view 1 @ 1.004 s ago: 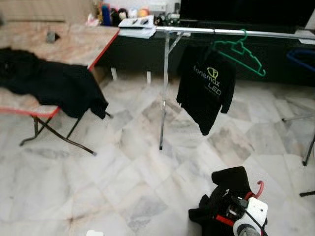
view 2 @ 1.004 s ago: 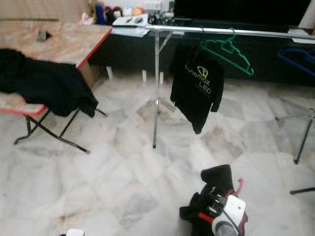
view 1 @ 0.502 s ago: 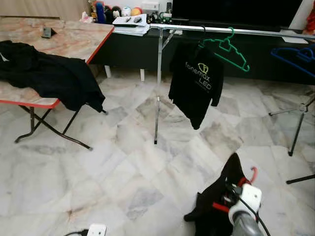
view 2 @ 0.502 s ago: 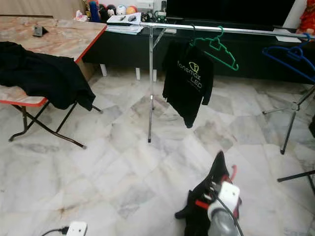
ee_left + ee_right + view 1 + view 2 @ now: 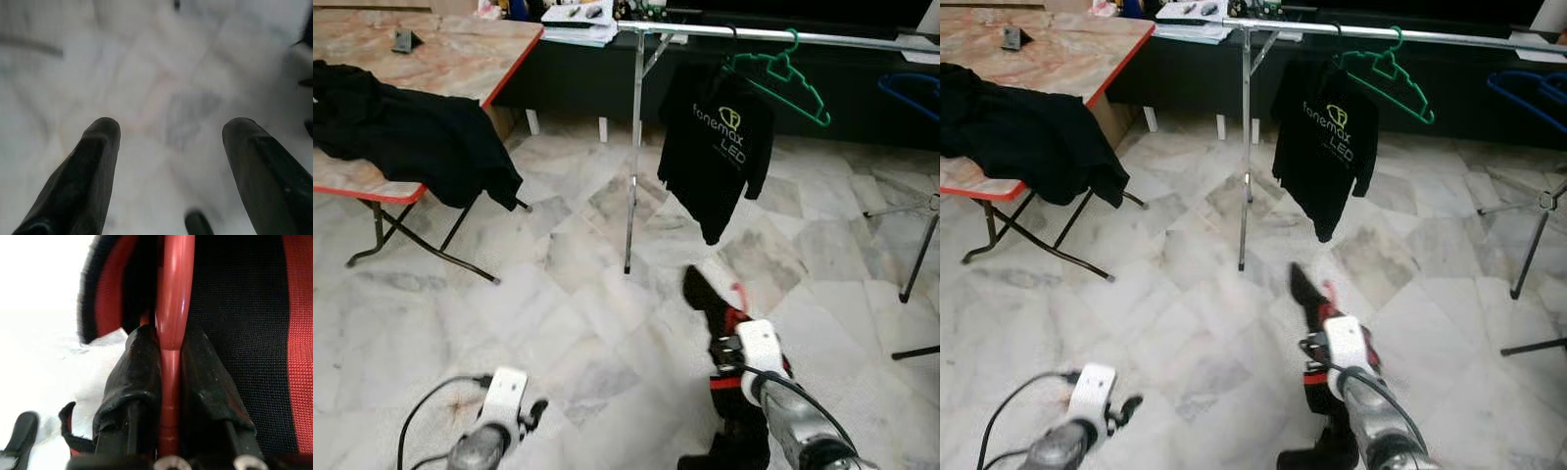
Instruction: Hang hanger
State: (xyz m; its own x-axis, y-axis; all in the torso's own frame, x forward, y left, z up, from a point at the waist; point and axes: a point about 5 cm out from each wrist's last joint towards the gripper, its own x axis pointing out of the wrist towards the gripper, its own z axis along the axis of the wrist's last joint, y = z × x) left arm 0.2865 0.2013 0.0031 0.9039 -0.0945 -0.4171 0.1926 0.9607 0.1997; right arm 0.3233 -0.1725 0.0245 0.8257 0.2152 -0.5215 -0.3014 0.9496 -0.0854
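Right gripper [image 5: 168, 377] fingers clamped on red hanger [image 5: 173, 308] carrying a black-and-red garment [image 5: 729, 392], low over the marble floor [image 5: 578, 294], short of the rail [image 5: 773, 35]; left gripper [image 5: 171, 147] fingers apart

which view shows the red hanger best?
Right wrist view. The red hanger runs up the middle of the frame, clamped between the right gripper fingers, with the black garment behind it. In the eye views it shows as a small red sliver above the garment, too small for detail.
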